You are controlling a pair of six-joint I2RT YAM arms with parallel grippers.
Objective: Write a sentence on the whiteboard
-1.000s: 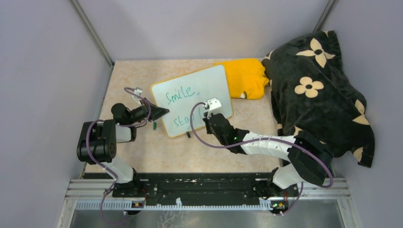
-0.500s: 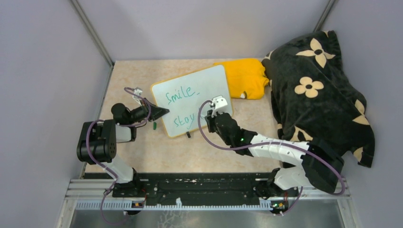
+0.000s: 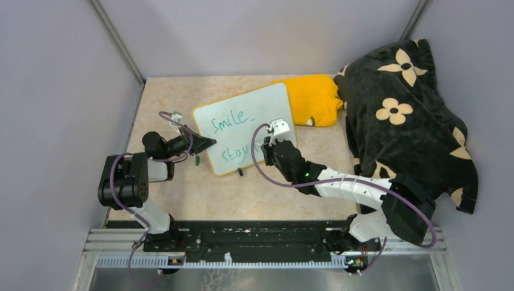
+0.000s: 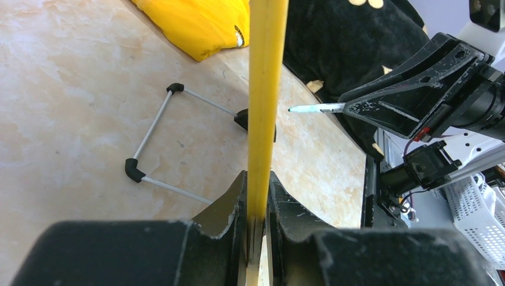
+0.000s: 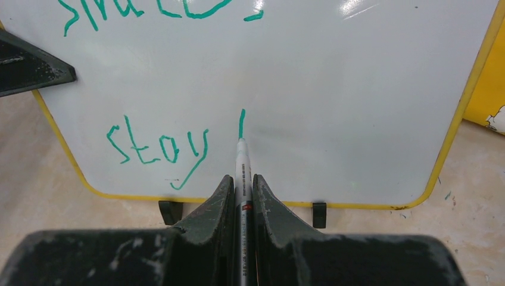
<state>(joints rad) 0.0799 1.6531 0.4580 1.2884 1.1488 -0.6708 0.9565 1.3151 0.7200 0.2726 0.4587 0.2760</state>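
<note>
The whiteboard point(image 3: 270, 103) propped up mid table point(image 3: 182, 194), green sentence point(image 5: 158, 146) on it says Smile above stay, marker point(image 5: 240, 161) tip just off the board near a short line after stay, my right tool point(image 5: 241, 182) pinching the marker, my left tool point(image 4: 257, 187) pinching the board's yellow edge.

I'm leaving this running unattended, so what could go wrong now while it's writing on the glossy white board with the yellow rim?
1. The left gripper pinches only the thin edge of the glossy white, yellow-rimmed whiteboard; pen pressure could make the board slip or pivot.
2. The right arm's purple cable loops close over the green word "stay" and might smear it.
3. The thin green-tipped marker could twist in the right gripper, skewing the stroke.
</note>
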